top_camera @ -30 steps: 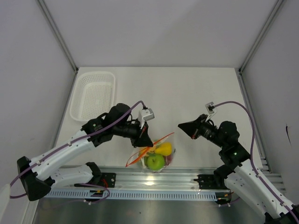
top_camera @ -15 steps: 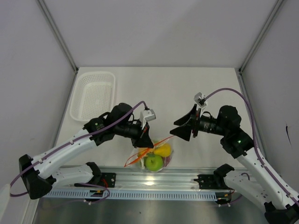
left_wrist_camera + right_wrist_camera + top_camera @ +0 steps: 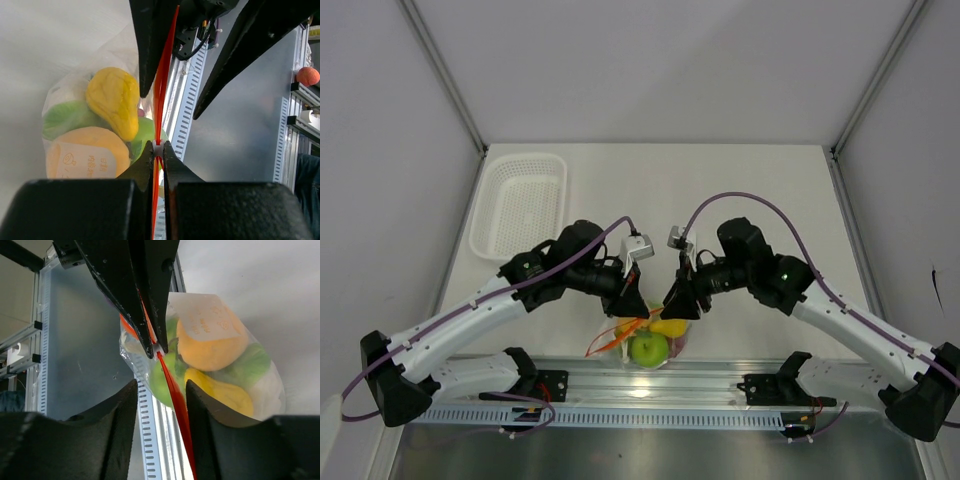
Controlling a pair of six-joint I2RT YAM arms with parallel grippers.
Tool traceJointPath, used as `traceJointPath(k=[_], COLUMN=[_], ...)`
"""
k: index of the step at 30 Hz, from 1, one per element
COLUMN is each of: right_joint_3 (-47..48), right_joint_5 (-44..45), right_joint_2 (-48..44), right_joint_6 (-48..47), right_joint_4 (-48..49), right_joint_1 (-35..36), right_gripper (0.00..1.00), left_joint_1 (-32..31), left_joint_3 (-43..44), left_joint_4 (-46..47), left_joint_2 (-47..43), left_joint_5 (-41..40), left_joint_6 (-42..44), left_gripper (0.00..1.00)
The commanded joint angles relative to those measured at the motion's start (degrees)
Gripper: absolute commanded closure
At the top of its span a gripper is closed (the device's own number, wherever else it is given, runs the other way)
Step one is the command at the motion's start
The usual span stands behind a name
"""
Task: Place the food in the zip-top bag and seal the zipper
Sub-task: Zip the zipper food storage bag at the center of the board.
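The zip-top bag [image 3: 650, 338] lies at the table's near edge, holding the food: a green apple [image 3: 652, 348], a yellow fruit [image 3: 114, 100] and an orange ball [image 3: 210, 342]. Its orange-red zipper [image 3: 161, 85] runs straight out from my left gripper [image 3: 158, 148], which is shut on the strip at its white slider. My right gripper [image 3: 161, 386] faces the left one from the other side. Its jaws are open and stand either side of the zipper [image 3: 175, 395] without touching it. In the top view the left gripper [image 3: 628, 297] and right gripper [image 3: 680, 300] nearly meet above the bag.
A white mesh basket [image 3: 518, 203] stands at the back left. The metal rail [image 3: 720, 385] with the arm bases runs just beneath the bag's near side. Grey walls close in the table on the left, back and right.
My right arm swung left to the bag. Its jaws went from shut to wide, then narrowed around the zipper strip. The left gripper kept its hold and barely moved.
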Motion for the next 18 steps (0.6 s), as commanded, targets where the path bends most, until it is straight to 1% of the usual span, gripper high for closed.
traceJointPath(k=[1, 3, 9, 14, 17, 18], right_joint_3=[1.5, 0.9, 0.6, 1.3, 1.0, 0.9], right_joint_5=[0.1, 0.6, 9.8, 14.1, 16.3, 16.9], right_joint_2=[0.3, 0.3, -0.3, -0.2, 0.2, 0.2], right_joint_6=[-2.9, -2.9, -3.6, -4.2, -5.6, -5.8], right_joint_4=[-1.2, -0.8, -1.5, -2.1, -2.4, -2.4], right_joint_1=[1.2, 2.0, 3.7, 5.3, 5.6, 5.7], right_gripper=[0.56, 0.59, 0.57, 0.58, 0.61, 0.64], left_joint_1=[-0.3, -0.3, -0.3, -0.3, -0.2, -0.2], left_joint_3=[2.4, 2.3, 1.9, 1.9, 1.8, 1.9], left_joint_4=[1.5, 1.7, 2.1, 2.2, 2.4, 2.5], left_joint_2=[-0.4, -0.5, -0.2, 0.0, 0.1, 0.1], left_joint_5=[2.2, 2.2, 2.7, 3.0, 3.1, 3.2], left_joint_6=[0.8, 0.8, 0.6, 0.6, 0.6, 0.5], left_gripper=[0.99, 0.99, 1.00, 0.99, 0.99, 0.99])
